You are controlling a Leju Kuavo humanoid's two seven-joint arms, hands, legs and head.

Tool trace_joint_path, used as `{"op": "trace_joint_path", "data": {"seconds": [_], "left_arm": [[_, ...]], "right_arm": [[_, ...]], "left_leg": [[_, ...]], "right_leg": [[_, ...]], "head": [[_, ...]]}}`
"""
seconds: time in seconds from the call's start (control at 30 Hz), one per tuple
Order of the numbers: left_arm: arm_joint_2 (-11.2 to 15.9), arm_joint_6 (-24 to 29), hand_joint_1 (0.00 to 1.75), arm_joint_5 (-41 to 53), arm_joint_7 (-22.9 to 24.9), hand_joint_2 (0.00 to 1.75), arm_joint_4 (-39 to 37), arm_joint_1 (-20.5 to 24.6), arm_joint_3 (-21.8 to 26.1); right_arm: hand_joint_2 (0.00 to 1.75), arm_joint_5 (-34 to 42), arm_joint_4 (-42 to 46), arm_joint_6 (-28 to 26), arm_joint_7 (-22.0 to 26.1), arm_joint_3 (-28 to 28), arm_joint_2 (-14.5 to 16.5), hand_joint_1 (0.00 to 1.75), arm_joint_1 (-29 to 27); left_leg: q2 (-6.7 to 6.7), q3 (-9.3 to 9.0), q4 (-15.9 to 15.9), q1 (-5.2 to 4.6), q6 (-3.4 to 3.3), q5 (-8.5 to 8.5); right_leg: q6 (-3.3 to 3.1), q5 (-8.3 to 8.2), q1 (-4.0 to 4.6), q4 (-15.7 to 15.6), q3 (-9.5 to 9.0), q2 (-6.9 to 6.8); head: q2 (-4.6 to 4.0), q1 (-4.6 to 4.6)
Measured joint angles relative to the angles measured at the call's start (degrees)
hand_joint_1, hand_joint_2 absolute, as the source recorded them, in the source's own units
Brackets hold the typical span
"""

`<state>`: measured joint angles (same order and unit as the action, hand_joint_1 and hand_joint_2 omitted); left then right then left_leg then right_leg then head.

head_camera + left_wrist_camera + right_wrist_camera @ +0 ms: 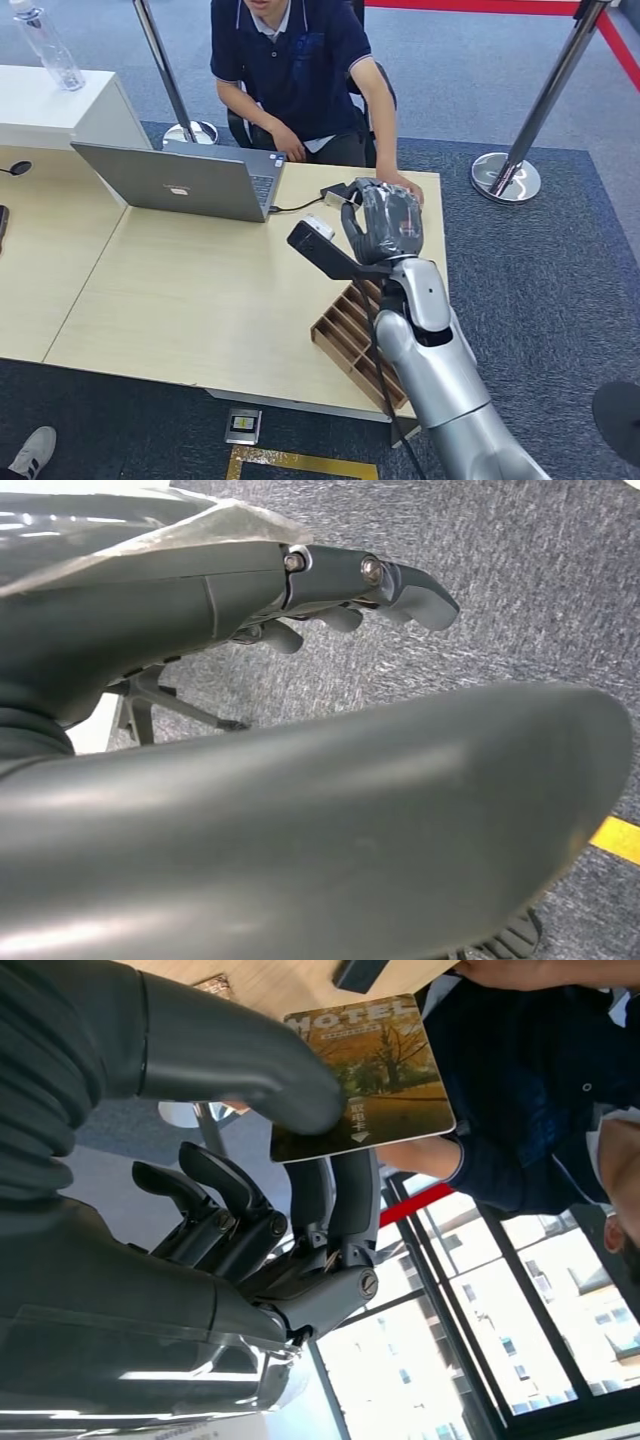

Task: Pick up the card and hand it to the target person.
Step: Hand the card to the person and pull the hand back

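My right hand (pixel 249 1190) pinches the card (pixel 362 1075) between thumb and fingers, raised above the table (pixel 189 290) near the person (pixel 302 70). My left hand (pixel 362 585) hangs released, holding nothing.

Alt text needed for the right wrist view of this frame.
The robot's right hand pinches a hotel key card printed with autumn trees between its thumb and fingers, holding it out toward a seated person in a dark navy polo shirt. Bright windows show behind them.
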<state>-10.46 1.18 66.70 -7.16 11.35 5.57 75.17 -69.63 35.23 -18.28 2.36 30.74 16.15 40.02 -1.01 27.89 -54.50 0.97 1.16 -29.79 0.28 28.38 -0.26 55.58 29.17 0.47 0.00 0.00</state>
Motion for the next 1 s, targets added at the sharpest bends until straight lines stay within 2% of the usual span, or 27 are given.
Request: {"op": "trace_joint_path", "data": {"seconds": [0.3,0.63,0.67,0.73,0.77,0.8,0.87,0.9,1.0], "left_arm": [[-0.15,0.15,0.0,0.08,0.12,0.0,-0.08,0.05,-0.17],[0.25,-0.03,0.0,1.33,0.84,0.0,-0.2,0.22,-1.47],[0.25,0.02,0.0,1.26,0.82,0.0,-0.21,0.25,-1.43],[0.21,0.2,0.0,0.93,0.71,0.0,-0.19,0.27,-1.18],[0.18,0.26,0.0,0.81,0.65,0.0,-0.19,0.26,-1.1],[0.15,0.33,0.0,0.65,0.58,0.0,-0.18,0.23,-0.99],[0.09,0.46,0.0,0.31,0.63,0.0,-0.15,0.17,-0.74],[0.05,0.55,0.0,0.06,0.75,0.0,-0.13,0.13,-0.52],[-0.02,0.59,0.0,-0.42,1.34,0.0,-0.05,-0.11,-0.03]], "right_arm": [[1.75,-1.91,-4.16,-2.84,-1.68,-1.74,0.63,1.75,1.21],[1.75,-3.91,-3.7,-4.53,-1.95,-4.01,1.17,1.75,0.35],[1.75,-3.85,-3.55,-4.55,-1.64,-4.24,1.34,1.49,0.22],[1.75,-2.45,-2.74,-3.77,-0.01,-5.19,1.85,0.75,-0.49],[1.75,-1.8,-2.4,-3.38,0.61,-5.53,2.01,0.31,-0.83],[1.75,-0.72,-1.59,-3.08,1.58,-6.1,2.18,0.13,-1.48],[1.75,1.44,1.9,-3.27,3.21,-6.97,1.85,0.0,-3.92],[1.75,3.41,5.58,-3.04,4.6,-7.47,1.37,0.0,-6.41],[1.75,7.0,22.03,-1.16,6.06,-6.48,-2.51,0.0,-17.41]], "left_leg": [[-0.09,0.05,-0.02,0.0,-0.01,0.03],[-0.14,0.04,-0.01,0.01,0.0,0.01],[-0.14,0.04,-0.02,0.01,0.0,0.01],[-0.15,0.04,-0.02,0.01,0.0,0.01],[-0.13,0.05,-0.01,0.01,0.0,0.02],[-0.15,0.04,0.0,0.01,0.01,0.01],[-0.16,0.03,0.0,0.02,0.0,0.02],[-0.2,0.02,0.01,0.03,0.01,0.01],[-0.35,-0.02,0.06,0.05,0.0,0.02]], "right_leg": [[0.0,-0.01,0.0,-0.03,0.01,-0.1],[0.0,0.02,0.01,-0.03,-0.01,-0.12],[0.0,0.02,0.01,-0.02,0.0,-0.11],[0.0,0.02,0.01,-0.03,-0.01,-0.11],[0.0,0.01,0.01,-0.04,0.0,-0.12],[0.0,0.02,0.01,-0.04,-0.01,-0.12],[0.0,0.02,0.02,-0.06,-0.02,-0.15],[0.0,0.03,0.03,-0.07,-0.05,-0.18],[0.01,0.05,0.05,-0.17,-0.16,-0.32]], "head": [[0.0,0.0],[0.0,0.0],[0.0,0.0],[0.0,0.0],[0.0,0.0],[0.0,0.0],[0.0,0.0],[0.0,0.0],[0.0,0.0]]}}
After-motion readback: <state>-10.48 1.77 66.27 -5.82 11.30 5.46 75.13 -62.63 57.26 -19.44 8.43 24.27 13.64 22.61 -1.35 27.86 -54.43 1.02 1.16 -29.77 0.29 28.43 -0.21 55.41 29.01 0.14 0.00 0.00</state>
